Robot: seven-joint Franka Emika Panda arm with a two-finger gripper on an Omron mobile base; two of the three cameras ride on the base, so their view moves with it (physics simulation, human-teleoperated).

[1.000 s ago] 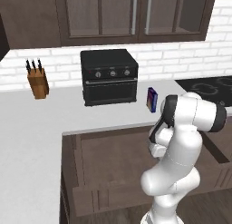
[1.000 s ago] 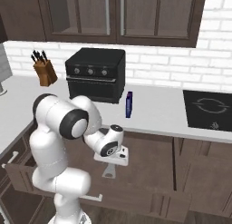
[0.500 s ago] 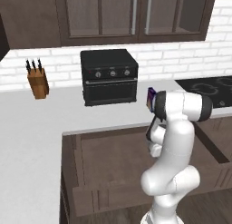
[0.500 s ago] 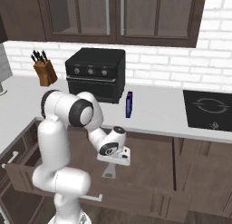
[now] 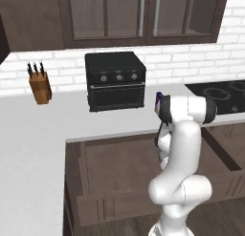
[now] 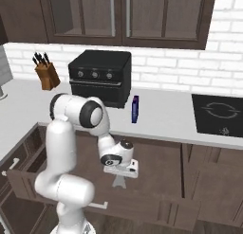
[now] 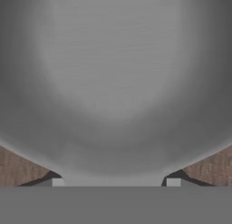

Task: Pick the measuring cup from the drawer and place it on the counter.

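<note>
toaster oven (image 5: 116, 80), knife block (image 5: 40, 84), blue box (image 6: 135, 109), cooktop (image 6: 219, 115)

**Layout around the oven**

The oven (image 6: 100, 76) stands on the surface (image 6: 161, 114), against the back wall. The knife block (image 6: 46, 74) sits well to its left, the upright box (image 6: 135, 109) just to its right and forward. The cooktop (image 6: 219, 115) lies far right. The open drawer (image 6: 156, 181) extends below and before the oven; the claw (image 6: 121, 180) is over the drawer with the measuring cup (image 7: 113, 82) between its fingers.

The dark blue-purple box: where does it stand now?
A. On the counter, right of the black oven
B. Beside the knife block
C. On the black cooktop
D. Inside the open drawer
A: in the right base view the blue-purple box stands upright on the counter, just right of the black oven.
</note>
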